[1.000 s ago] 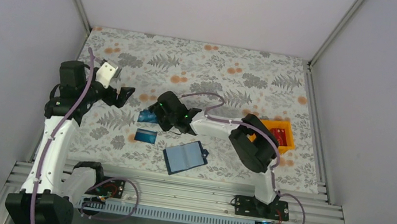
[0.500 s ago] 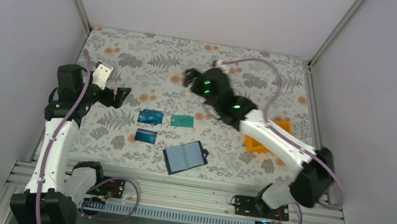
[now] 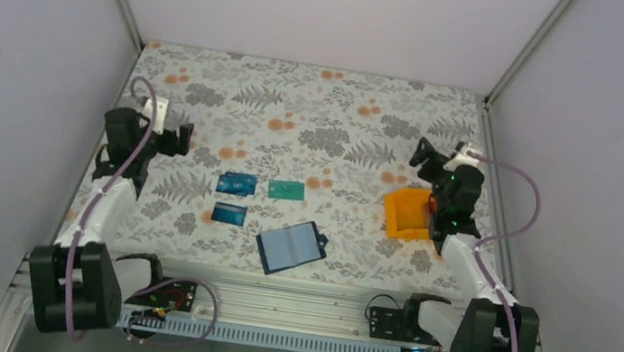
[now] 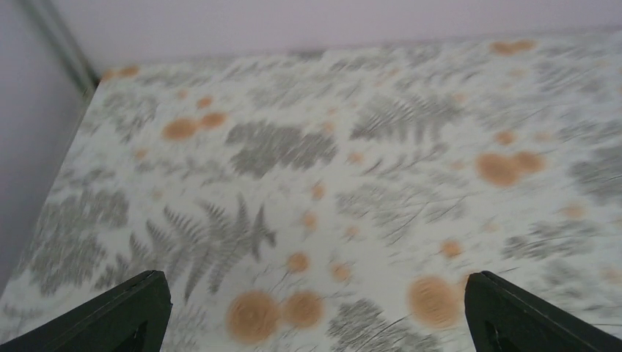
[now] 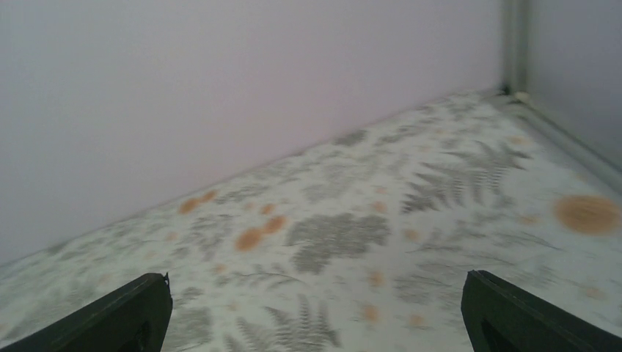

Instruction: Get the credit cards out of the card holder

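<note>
The blue card holder lies open and flat near the front middle of the table. Three blue cards and a teal-green card lie on the cloth just behind it. The red card is hidden. My left gripper is at the left side, open and empty, well away from the cards; its wrist view shows only cloth between wide-apart fingers. My right gripper is at the far right above the bin, open and empty; its wrist view shows cloth and the back wall.
An orange plastic bin stands at the right, partly under my right arm. White walls close the table at the back and both sides. A metal rail runs along the near edge.
My right arm has left the cards, leaving the teal-green card on the cloth, and swung back to the far right above the bin. My left arm has drawn back to the left.
</note>
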Controlling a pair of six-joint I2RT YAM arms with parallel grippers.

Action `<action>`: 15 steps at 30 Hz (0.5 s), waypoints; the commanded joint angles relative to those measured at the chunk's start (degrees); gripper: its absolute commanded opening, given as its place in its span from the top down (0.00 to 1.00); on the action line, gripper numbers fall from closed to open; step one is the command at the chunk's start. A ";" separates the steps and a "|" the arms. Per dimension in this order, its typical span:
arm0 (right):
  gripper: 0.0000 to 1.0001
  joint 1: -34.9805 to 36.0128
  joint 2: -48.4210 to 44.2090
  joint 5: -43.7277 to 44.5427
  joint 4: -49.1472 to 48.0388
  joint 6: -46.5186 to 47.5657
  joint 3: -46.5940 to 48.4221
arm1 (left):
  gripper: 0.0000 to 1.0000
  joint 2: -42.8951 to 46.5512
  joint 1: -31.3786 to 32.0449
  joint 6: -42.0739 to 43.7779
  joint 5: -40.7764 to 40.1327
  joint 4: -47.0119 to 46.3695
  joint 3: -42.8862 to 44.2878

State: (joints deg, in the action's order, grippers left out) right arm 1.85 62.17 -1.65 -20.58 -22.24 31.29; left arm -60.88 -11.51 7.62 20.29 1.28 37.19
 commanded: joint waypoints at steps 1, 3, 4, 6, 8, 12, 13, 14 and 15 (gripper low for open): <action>0.00 -5.99 -1.78 0.03 -18.22 3.28 -7.99 | 0.00 -4.26 -0.44 0.59 -8.93 -23.66 -8.76; 0.00 -6.61 -3.80 3.05 -25.44 5.67 -14.28 | 0.00 -4.85 -0.40 -2.44 -8.18 -31.48 -12.68; 0.00 -6.86 -4.15 3.86 -27.70 6.24 -16.21 | 0.00 -5.06 -0.36 -3.65 -8.01 -36.15 -15.35; 0.00 -7.02 -2.89 3.12 -28.73 7.74 -17.75 | 0.00 -6.07 0.24 -4.50 -8.46 -45.97 -19.98; 0.00 -7.08 -0.42 2.37 -30.12 9.75 -18.79 | 0.00 -8.00 1.12 -2.39 -10.15 -50.97 -22.30; 0.00 -8.72 4.51 1.54 -37.05 11.47 -21.69 | 0.00 -14.25 1.51 -2.91 -13.22 -56.93 -24.03; 0.00 -9.19 6.12 0.63 -38.71 11.51 -21.90 | 0.00 -14.95 1.71 -3.45 -14.37 -56.49 -23.26; 0.00 -9.38 7.92 -0.20 -40.86 11.64 -21.95 | 0.00 -15.80 1.82 -3.98 -15.06 -58.12 -23.22; 0.00 -9.45 9.61 -1.12 -42.20 11.93 -21.75 | 0.00 -16.61 1.96 -3.92 -14.69 -59.17 -22.98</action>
State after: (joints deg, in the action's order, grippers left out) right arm -6.44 67.02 -0.86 -50.96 -13.41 10.44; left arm -74.70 -10.04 5.06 8.54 -45.67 13.87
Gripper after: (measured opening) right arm 0.998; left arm 0.999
